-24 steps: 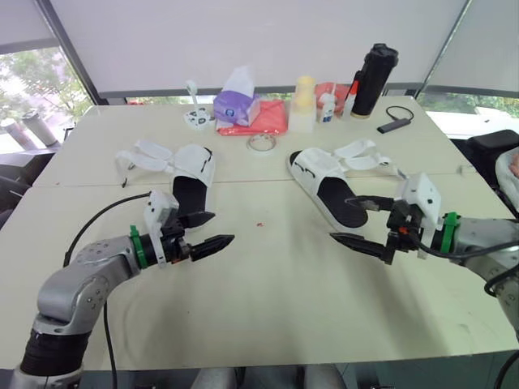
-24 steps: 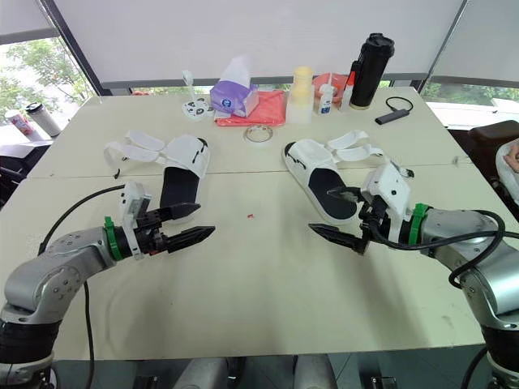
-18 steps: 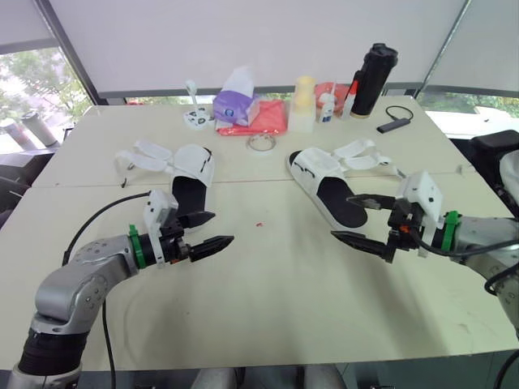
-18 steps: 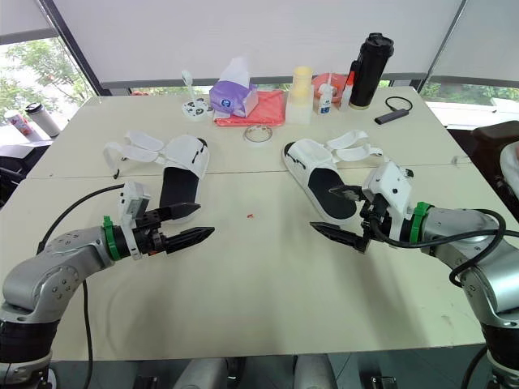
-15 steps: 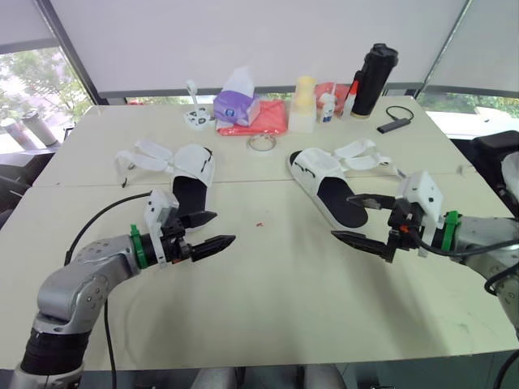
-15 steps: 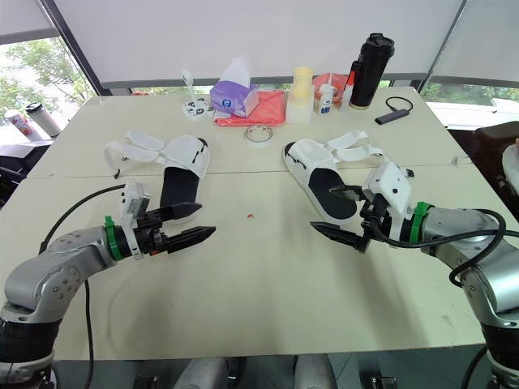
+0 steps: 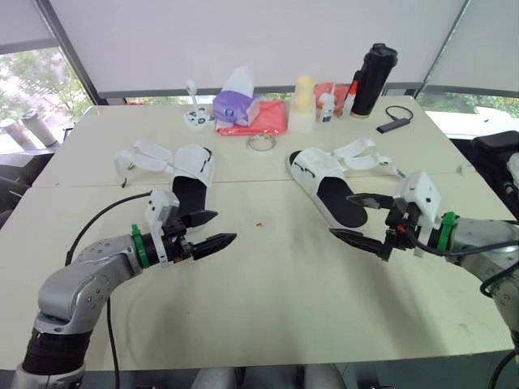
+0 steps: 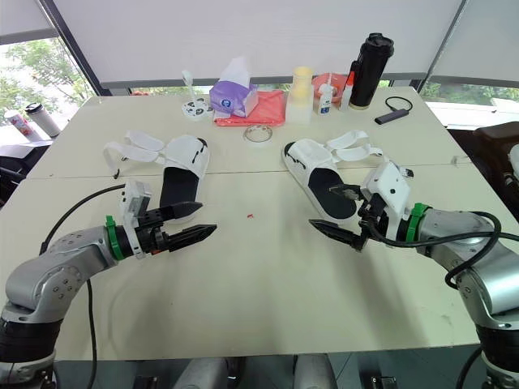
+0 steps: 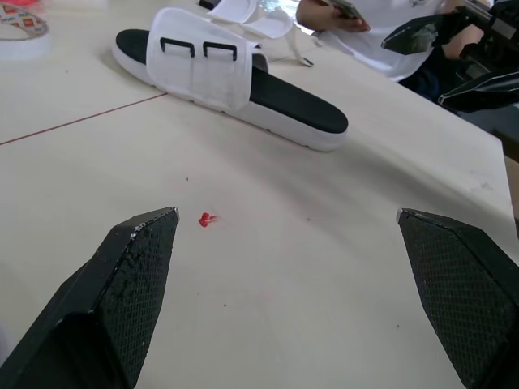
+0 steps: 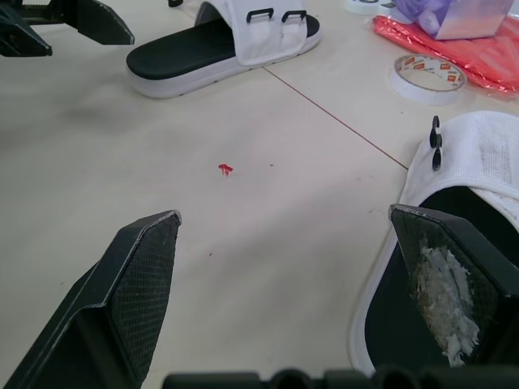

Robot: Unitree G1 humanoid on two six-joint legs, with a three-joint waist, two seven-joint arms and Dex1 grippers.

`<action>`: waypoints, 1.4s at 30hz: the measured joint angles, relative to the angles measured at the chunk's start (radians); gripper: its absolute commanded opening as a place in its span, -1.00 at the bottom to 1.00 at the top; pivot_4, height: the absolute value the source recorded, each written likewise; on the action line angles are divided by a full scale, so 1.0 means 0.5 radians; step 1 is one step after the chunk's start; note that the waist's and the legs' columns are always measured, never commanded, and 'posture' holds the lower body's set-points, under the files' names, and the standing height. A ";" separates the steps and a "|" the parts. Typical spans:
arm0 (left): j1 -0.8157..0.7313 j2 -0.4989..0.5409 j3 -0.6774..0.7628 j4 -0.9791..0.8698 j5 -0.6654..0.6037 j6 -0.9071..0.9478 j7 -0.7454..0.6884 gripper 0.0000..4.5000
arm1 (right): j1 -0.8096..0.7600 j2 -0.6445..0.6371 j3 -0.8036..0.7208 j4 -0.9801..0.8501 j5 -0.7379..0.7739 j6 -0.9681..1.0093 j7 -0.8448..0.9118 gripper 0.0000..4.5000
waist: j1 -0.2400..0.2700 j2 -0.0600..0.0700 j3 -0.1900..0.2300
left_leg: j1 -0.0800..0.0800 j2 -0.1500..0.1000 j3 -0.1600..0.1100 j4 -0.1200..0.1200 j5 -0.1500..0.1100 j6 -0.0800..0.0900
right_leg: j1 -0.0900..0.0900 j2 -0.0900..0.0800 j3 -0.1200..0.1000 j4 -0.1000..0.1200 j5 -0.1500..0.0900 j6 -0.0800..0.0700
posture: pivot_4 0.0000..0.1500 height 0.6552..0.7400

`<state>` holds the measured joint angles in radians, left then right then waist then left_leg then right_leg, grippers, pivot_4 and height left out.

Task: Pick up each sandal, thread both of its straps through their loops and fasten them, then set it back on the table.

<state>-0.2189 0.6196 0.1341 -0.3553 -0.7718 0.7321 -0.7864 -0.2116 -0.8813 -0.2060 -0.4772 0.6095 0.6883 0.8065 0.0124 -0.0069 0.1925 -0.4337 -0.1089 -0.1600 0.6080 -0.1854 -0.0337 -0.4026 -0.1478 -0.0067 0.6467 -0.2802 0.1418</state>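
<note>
Two white sandals with black footbeds lie on the cream table. The left sandal [image 7: 185,177] has its two straps splayed loose to its left. The right sandal [image 7: 328,182] has its straps splayed to its right; its two black loops show in the left wrist view [image 9: 203,50]. My left gripper [image 7: 225,226] hovers open just in front of the left sandal's heel, holding nothing. My right gripper [image 7: 340,215] is open and empty, its upper finger over the right sandal's heel end [image 10: 470,243].
At the table's back stand a tape roll [image 7: 261,143], a purple tissue pack [image 7: 237,105] on a red pouch, a yellow cup stack [image 7: 304,101], a black bottle [image 7: 373,79] and a black dongle [image 7: 395,123]. A red speck [image 9: 206,219] lies between the grippers. A person in white sits at the right [image 9: 365,32].
My right gripper has crept slightly toward the table's middle. The left gripper and both sandals have stayed put.
</note>
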 measured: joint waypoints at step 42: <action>0.000 -0.143 -0.095 -0.022 0.176 -0.175 0.073 1.00 | -1.316 1.633 -1.183 1.365 0.369 1.072 -2.160 0.96 | -0.070 0.005 -0.002 | 0.004 0.010 -0.005 -0.005 0.007 -0.010 | -0.007 0.026 0.009 0.007 0.012 -0.007 | 1.00 1.00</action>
<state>-0.2187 0.5482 0.0864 -0.3663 -0.6840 0.6448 -0.7500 -0.8693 -0.0648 -0.7973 0.2054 0.7938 1.2240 -0.2734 -0.0224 -0.0043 0.1915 -0.4320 -0.1037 -0.1623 0.6053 -0.1818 -0.0388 -0.4059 -0.1347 -0.0023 0.6502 -0.2741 0.1383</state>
